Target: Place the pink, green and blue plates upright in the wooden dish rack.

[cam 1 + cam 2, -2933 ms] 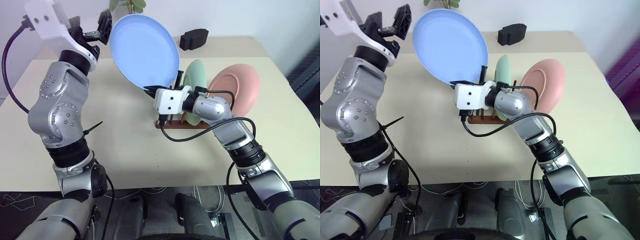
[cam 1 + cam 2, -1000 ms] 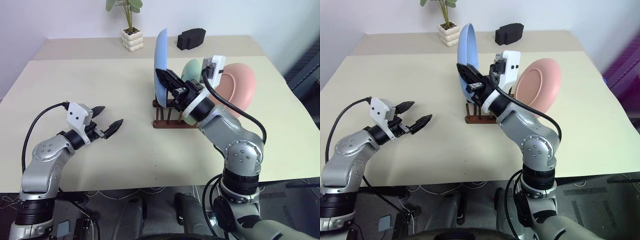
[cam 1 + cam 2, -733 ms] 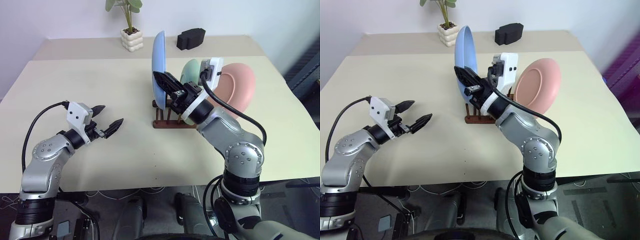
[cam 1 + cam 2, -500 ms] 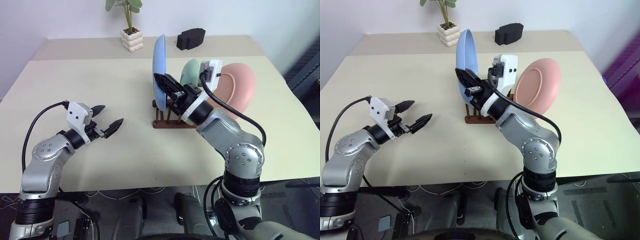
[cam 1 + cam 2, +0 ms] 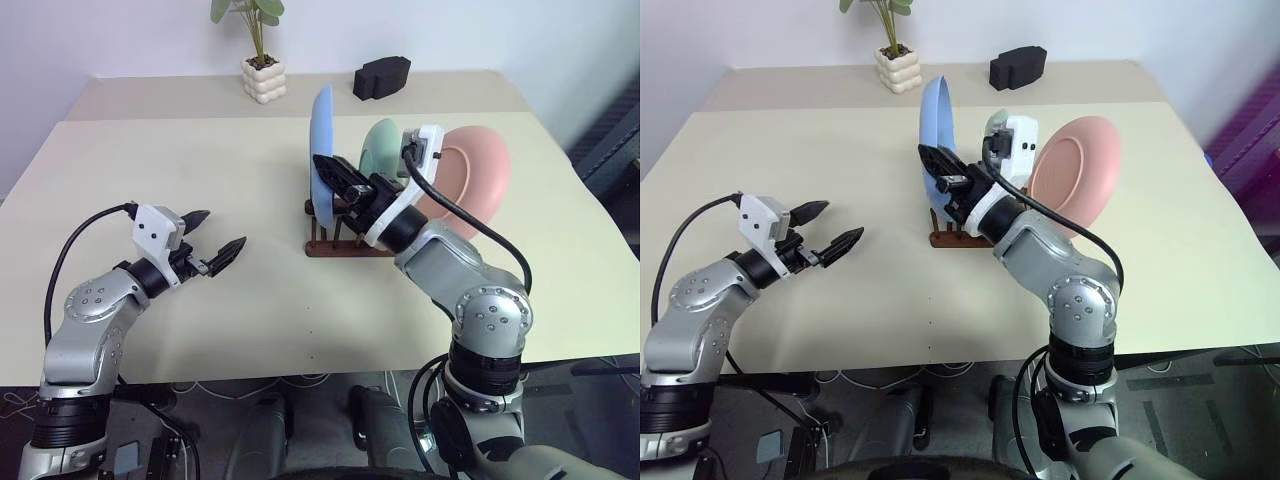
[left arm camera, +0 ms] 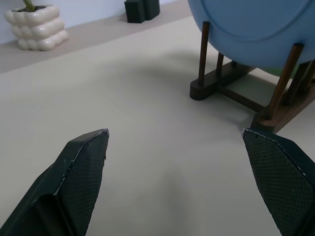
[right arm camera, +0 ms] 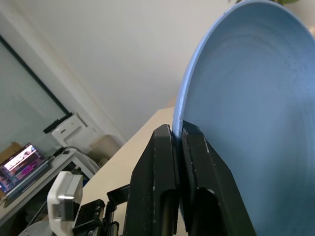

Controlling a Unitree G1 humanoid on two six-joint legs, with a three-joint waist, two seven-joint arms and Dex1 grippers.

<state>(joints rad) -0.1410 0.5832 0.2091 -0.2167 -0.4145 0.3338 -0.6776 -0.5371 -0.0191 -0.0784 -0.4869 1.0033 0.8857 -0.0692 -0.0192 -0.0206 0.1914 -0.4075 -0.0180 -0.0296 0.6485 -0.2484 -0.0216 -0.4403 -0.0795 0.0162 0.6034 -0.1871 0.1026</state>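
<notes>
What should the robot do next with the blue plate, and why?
Probably let go. The right gripper is pinched on the rim of the blue plate, which stands upright between the pegs of the wooden dish rack, beside the green plate and the pink plate.

You have the wooden dish rack near the middle of the bench, slightly toward its right edge. Three plates stand in it in a row: the blue plate at the left end, the green plate in the middle, the pink plate nearest the right edge. A potted plant and a block sit along the far edge, behind the rack.
</notes>
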